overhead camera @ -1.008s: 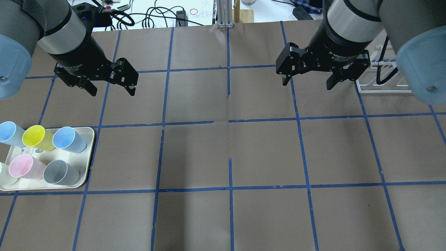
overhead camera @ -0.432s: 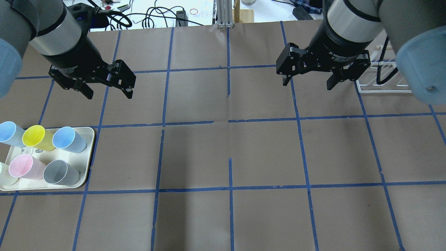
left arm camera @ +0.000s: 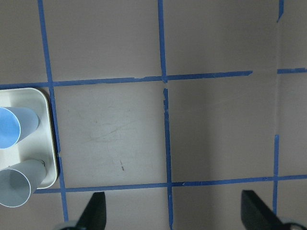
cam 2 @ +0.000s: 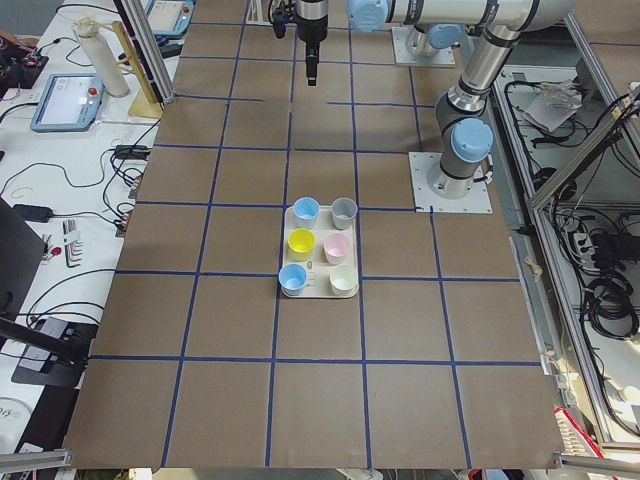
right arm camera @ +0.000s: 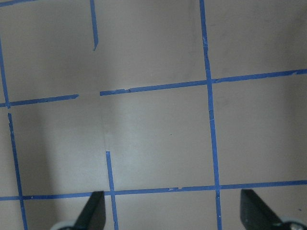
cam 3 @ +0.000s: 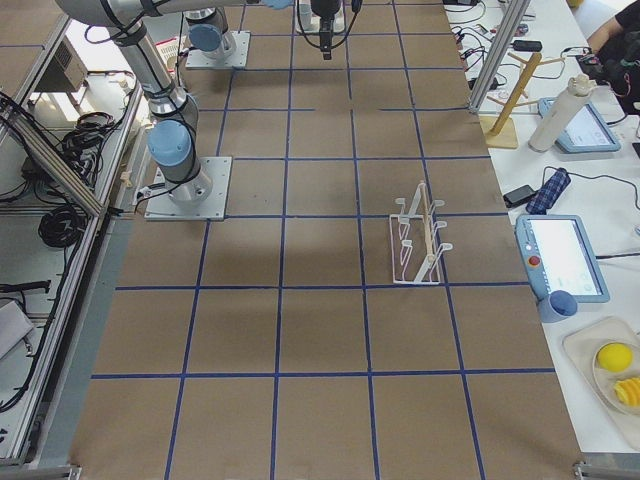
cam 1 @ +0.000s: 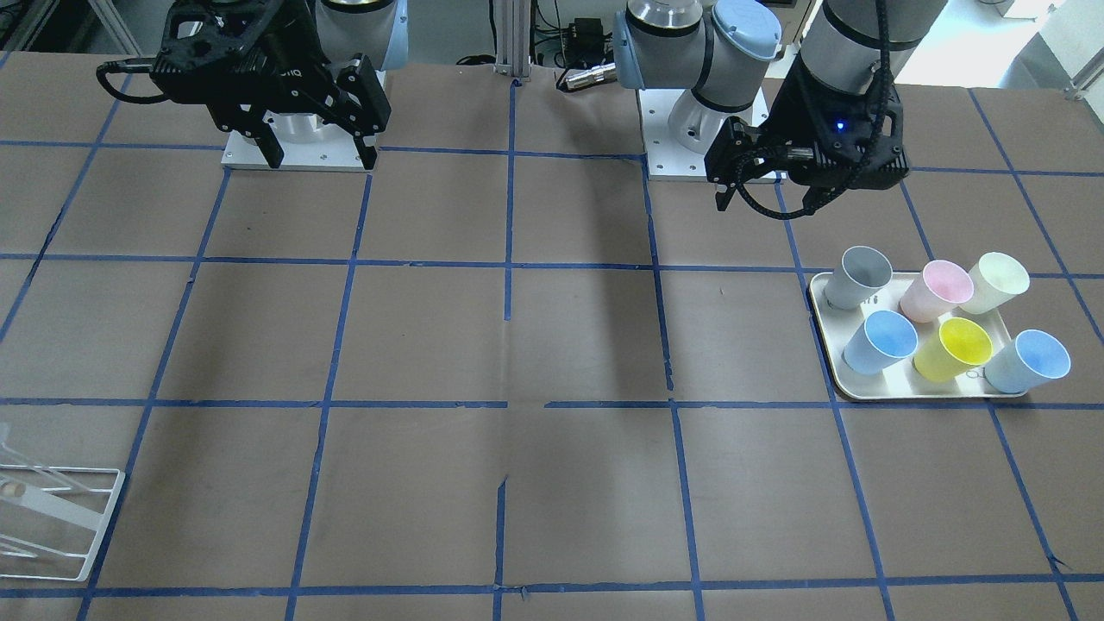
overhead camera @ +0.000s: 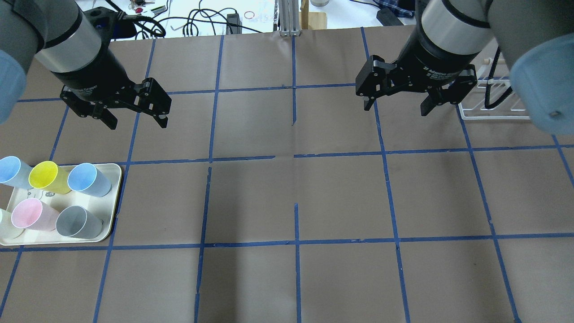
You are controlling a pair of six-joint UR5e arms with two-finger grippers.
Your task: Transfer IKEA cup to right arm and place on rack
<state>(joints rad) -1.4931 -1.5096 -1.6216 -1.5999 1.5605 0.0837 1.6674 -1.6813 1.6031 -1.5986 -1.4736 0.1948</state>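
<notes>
Two light-blue IKEA cups stand upright on a cream tray at the table's left edge. They also show in the front view. My left gripper is open and empty, in the air beyond the tray. In its wrist view one blue cup lies at the left edge. My right gripper is open and empty, hovering to the left of the white wire rack, which my right arm partly hides. The rack shows in full in the right side view.
The tray also holds a yellow cup, a pink cup, a grey cup and a cream cup. Brown paper with a blue tape grid covers the table. Cables and tools lie beyond the far edge.
My left gripper has moved a little to the left, staying open. My right gripper and the cups have not moved.
</notes>
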